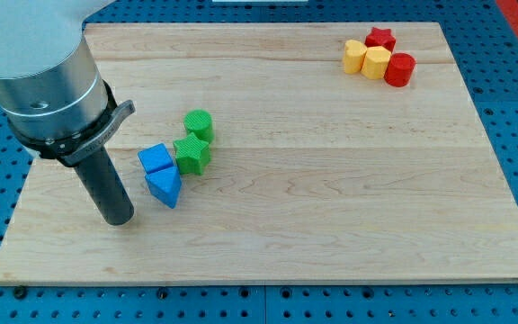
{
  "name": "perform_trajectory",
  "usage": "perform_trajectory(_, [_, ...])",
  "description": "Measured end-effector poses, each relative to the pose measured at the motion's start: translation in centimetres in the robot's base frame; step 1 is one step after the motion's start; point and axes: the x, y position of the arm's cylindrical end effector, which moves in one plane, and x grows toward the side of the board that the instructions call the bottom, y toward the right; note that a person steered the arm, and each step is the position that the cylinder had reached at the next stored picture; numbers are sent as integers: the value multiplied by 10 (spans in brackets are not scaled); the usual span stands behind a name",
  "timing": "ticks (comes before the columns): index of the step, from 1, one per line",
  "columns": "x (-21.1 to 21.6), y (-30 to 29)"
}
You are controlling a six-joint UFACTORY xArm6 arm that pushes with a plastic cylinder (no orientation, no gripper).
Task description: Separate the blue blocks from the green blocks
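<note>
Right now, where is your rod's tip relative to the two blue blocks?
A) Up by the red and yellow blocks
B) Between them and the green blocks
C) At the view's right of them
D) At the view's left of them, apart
D: my tip stands on the wooden board at the view's left of the blue cube and the blue wedge-shaped block, with a gap between.

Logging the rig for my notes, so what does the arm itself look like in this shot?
A broad, pale grey metallic cylinder narrows through a dark collar with a small protruding tab into a straight black rod. My tip is blunt and round. No cables show.
</note>
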Motion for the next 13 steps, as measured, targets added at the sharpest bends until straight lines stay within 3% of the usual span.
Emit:
perform_trajectory(2, [0, 1])
perform_trajectory(3, [23, 21])
perform_trajectory(4, [31, 77])
perform_trajectory(6, [31, 79])
perform_trajectory(8, [12, 231])
perform_trajectory(9, [-24, 261])
perform_trajectory(10, [-20, 237])
perform_trajectory(11, [6, 150])
perform_trajectory(12, [-3, 49])
perform_trajectory(13, [-33, 59])
